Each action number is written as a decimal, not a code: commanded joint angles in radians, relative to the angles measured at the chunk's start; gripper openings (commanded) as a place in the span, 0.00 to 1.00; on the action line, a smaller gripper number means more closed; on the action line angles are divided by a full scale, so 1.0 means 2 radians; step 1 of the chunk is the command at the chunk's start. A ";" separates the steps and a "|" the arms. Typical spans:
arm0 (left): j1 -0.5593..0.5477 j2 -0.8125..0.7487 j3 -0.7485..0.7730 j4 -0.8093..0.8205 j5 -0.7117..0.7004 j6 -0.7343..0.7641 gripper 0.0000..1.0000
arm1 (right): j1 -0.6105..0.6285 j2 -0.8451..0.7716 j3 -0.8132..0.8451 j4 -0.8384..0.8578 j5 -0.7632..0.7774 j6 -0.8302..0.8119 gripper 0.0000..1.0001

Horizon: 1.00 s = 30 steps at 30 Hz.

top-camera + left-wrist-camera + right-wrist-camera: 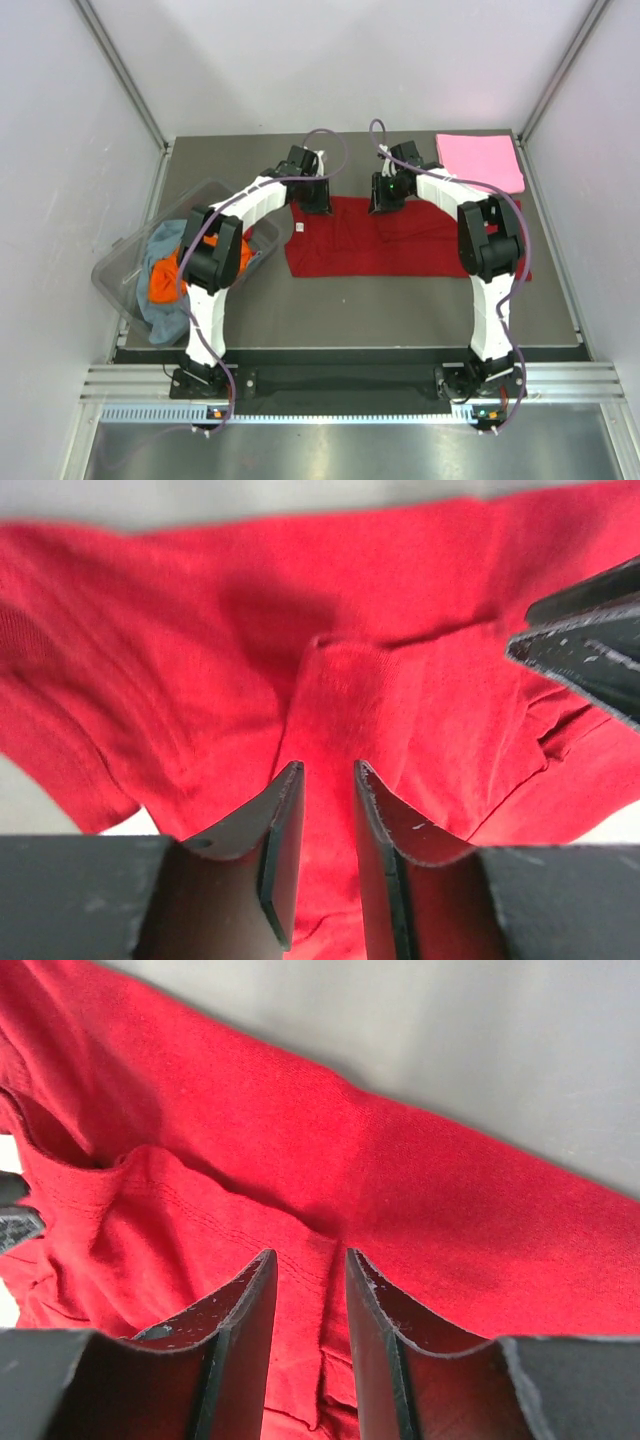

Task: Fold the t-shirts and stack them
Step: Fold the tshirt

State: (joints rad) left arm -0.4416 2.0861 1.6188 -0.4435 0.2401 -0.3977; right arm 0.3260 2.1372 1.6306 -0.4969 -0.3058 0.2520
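The dark red shirt (400, 250) lay spread across the middle of the tabletop (400, 310). A folded pink shirt (480, 160) sat at the far right corner, and more shirts were heaped in the clear tub (120, 265) on the left. Both claws were at the red shirt's far edge, near each other.

The right claw (309, 1255) had its jaws a little apart with a raised fold of red cloth running up into the gap, but it was not yet pinching the shirt. The left claw (328, 770) showed a similar narrow gap filled with red cloth. I could not tell whether it gripped the cloth or merely stood over it.

The main risk, as I judged it, was an uneven hold. If one claw had the cloth and the other did not, any pull would drag one side only and twist the fold crooked. Soft cloth could also snag on a finger (285, 850) and come up with the arm, undoing the flat lay. With the claws so near, a sideways move might knock them together. The bunched ridges near the edge could set into a lumpy fold.
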 commanded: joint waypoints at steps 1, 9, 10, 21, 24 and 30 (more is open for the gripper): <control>0.002 0.005 0.037 0.042 0.022 0.028 0.32 | -0.003 0.001 0.004 0.006 0.013 -0.012 0.34; 0.002 0.040 0.064 0.042 0.015 0.052 0.34 | -0.003 0.002 -0.013 0.018 -0.003 -0.014 0.34; 0.002 0.042 0.066 0.042 0.016 0.053 0.34 | -0.003 0.001 -0.015 0.019 -0.004 -0.013 0.34; 0.002 0.069 0.086 0.058 0.056 0.073 0.36 | -0.010 0.017 -0.018 0.040 -0.024 -0.013 0.26; 0.002 0.074 0.090 0.060 0.063 0.075 0.36 | -0.014 0.012 -0.020 0.043 -0.020 -0.012 0.13; 0.002 0.077 0.088 0.068 0.083 0.078 0.37 | -0.022 -0.039 -0.056 0.076 0.004 0.001 0.00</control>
State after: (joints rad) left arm -0.4389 2.2353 1.7542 -0.3676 0.3592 -0.2619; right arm 0.3019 2.1418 1.5517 -0.4103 -0.3351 0.2481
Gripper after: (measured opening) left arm 0.369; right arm 0.007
